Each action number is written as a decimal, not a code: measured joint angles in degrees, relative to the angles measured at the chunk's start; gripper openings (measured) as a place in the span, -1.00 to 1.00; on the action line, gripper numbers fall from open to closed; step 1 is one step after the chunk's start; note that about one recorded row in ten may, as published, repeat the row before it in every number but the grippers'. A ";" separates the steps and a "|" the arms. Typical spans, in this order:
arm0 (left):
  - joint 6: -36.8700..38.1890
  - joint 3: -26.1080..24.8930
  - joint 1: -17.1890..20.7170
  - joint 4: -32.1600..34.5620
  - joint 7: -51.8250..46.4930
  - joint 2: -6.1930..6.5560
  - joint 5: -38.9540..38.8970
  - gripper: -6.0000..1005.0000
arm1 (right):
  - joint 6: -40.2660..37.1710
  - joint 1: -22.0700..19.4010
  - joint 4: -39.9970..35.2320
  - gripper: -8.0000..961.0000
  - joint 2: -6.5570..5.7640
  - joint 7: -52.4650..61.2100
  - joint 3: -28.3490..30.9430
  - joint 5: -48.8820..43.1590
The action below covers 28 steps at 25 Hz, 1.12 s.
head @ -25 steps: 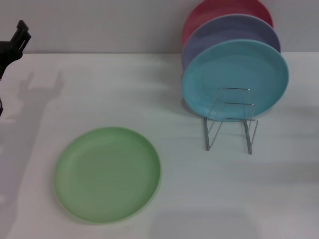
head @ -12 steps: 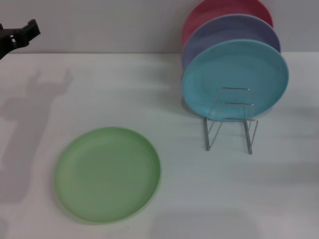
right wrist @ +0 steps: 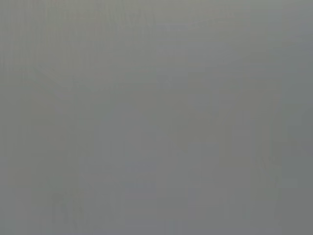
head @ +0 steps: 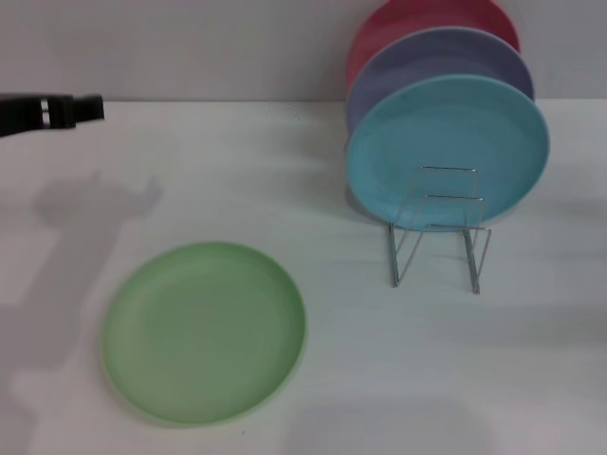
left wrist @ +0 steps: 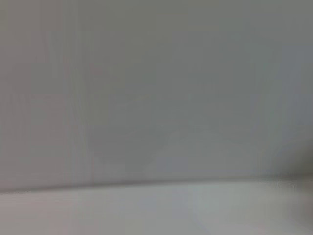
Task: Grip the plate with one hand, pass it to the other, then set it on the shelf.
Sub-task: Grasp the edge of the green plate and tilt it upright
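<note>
The first step, the reach, is judged to be in hand: the left end effector (head: 90, 108), its opening not to be told, is seen at ten o'clock, well apart from the plate (head: 204, 331) lying flat on the bench (head: 313, 379) at seven o'clock, so a descent to its rim is called for next.

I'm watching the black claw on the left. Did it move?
Yes. The left gripper has slid rightward along the table's far edge, toward the plates in the rack. The green plate stayed put.

Left hand (head: 87, 109) cut off at the head view's edge, finger state unreadable. Pink plate (head: 398, 24) mostly hidden behind lavender plate (head: 417, 57). Wrist views blank.
</note>
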 joint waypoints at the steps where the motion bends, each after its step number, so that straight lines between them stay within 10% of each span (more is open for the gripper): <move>1: -2.88 -0.23 -0.17 -1.24 0.12 0.01 0.00 0.57 | 0.03 0.08 0.00 0.24 -0.04 0.00 -0.04 0.00; 14: -34.32 -6.69 -9.07 -0.01 0.45 0.01 0.51 0.53 | 1.42 2.17 -0.26 0.24 -0.60 -1.41 0.02 0.81; 28: -38.56 -6.39 -13.68 11.62 -0.21 -0.21 0.49 0.48 | 2.44 3.77 -0.34 0.24 -1.25 -2.37 0.01 0.96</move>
